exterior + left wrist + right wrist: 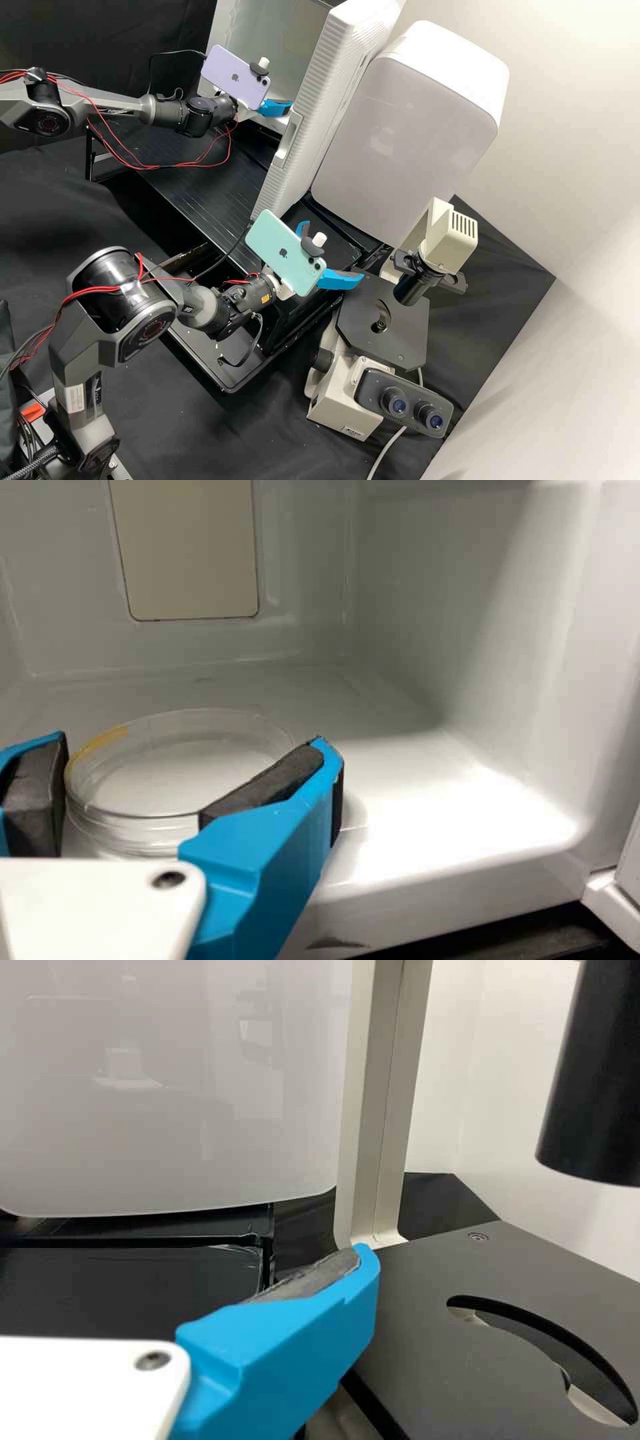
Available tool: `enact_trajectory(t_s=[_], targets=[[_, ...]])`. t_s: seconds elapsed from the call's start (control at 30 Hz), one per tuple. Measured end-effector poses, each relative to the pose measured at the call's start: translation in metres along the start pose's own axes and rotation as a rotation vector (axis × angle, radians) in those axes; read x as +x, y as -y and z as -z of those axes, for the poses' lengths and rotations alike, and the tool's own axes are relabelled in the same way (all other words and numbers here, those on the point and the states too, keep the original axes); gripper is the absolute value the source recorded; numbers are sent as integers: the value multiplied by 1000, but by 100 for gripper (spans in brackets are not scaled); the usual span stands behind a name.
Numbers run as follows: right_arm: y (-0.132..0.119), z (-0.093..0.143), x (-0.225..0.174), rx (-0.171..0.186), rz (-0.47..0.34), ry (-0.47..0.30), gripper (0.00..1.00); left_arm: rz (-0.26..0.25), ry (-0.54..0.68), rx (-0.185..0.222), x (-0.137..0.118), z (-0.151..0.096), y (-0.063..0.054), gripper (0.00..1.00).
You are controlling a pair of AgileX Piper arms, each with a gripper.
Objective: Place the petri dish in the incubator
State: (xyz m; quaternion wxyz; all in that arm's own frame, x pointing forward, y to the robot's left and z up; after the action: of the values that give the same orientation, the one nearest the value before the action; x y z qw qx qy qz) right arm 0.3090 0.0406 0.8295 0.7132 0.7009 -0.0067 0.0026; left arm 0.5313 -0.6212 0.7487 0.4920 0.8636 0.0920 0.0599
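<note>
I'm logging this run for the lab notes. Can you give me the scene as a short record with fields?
petri dish: flat on the incubator floor, near the front
left gripper: inside the chamber, closed on the dish's rim
right gripper: outside, at the edge of the microscope stage
door: open
task status: dish inside, not yet released

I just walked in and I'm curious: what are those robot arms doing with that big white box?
The left arm's end effector is inside the open white incubator box. Its blue fingers are closed around a clear round plastic petri dish, which seems to rest on the box's floor. The right arm's end effector is open and holds nothing. It hangs beside the black stage of a pale grey microscope.
</note>
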Motion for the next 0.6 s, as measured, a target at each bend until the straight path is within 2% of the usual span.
enact_trajectory(t_s=[0.3,0.6], targets=[[0,0,0,0,0,0,100,0,0,8,0,0,1,100],[0,0,0,0,0,0,100,-7,4,57,-2,2,3,100]])
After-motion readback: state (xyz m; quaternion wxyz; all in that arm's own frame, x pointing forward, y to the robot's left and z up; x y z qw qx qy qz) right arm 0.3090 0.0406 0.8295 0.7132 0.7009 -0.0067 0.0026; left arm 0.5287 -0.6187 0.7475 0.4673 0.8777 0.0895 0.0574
